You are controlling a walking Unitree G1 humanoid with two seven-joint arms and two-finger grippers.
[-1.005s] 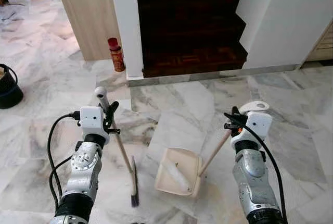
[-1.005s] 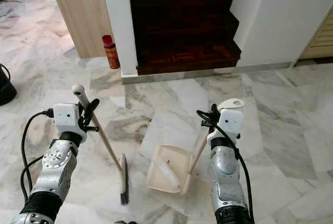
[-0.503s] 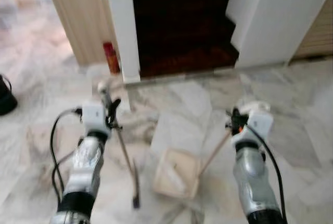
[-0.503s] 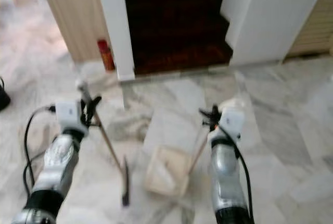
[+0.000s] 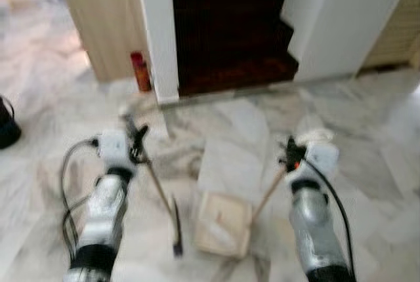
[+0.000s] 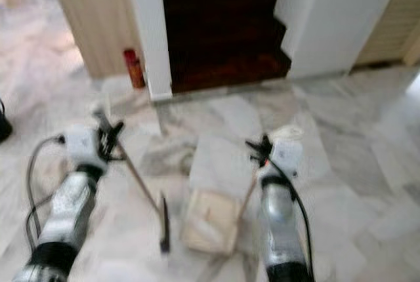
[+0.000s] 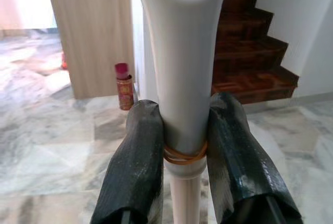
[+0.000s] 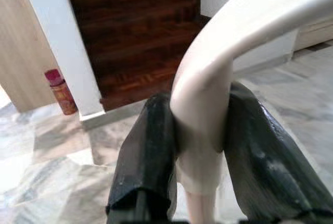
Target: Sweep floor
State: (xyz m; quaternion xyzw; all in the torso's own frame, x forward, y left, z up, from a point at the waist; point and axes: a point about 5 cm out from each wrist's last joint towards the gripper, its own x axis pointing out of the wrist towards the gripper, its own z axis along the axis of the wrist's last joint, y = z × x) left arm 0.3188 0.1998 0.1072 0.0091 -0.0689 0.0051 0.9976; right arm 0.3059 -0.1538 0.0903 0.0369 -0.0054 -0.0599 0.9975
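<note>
Left gripper (image 7: 182,146) clamped on the smooth cream plastic handle of a broom (image 5: 161,193), black rubbery fingers (image 7: 138,172) pressing both sides, a thin orange band round the shaft. Broom slanting down to a dark bristle head on the floor. Right gripper (image 8: 200,146) closed on the curved cream handle of a dustpan (image 5: 223,229), its shallow squarish tray flat on the floor just beside the bristles. Glossy veined marble floor (image 5: 367,138) throughout. Farther off, a red cylindrical can (image 5: 140,71) against a pale wood panel, beside dark wooden stairs (image 5: 226,39) between white walls.
</note>
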